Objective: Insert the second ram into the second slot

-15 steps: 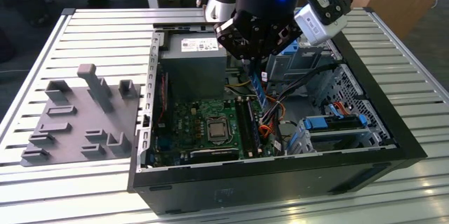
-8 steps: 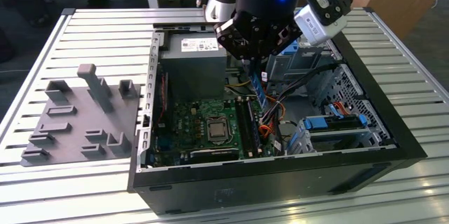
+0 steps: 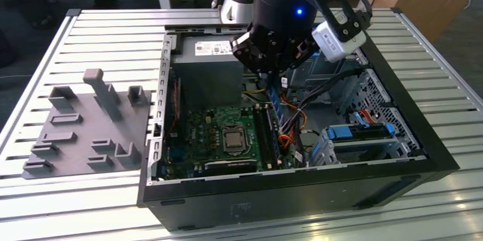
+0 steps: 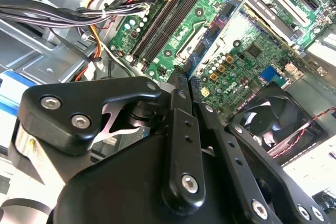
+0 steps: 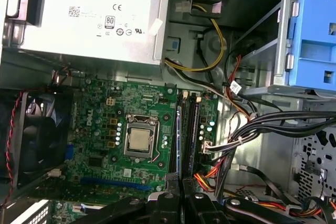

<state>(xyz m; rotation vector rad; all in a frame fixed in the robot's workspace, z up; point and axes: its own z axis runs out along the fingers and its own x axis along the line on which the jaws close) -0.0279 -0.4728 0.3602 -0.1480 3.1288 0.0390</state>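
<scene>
Hovering over the open computer case (image 3: 302, 196), I am holding the second ram (image 3: 279, 111) in the gripper (image 3: 270, 74), the jaws clenching on it so that the thin blue stick is hanging down into the case toward the motherboard (image 5: 100, 98). In the first wrist view I am seeing the stick edge-on, running along the pair of memory slots (image 5: 194, 129) between the CPU socket (image 5: 139, 140) and the cable bundle (image 5: 273, 124). In the second wrist view it is reaching out from the jaw tips across the socket. I am judging this to be the alignment step: the stick is looking lined up with the slots but not seated, and I am not managing to tell which slot it is over. Seating it is going to call for squaring the stick's lower edge to the second slot, steering clear of the orange and black wires just beside it, and pressing straight down evenly. The grey fixture tray (image 3: 83, 122) is sitting on the slatted desk (image 3: 90, 31), right beside the case.
</scene>
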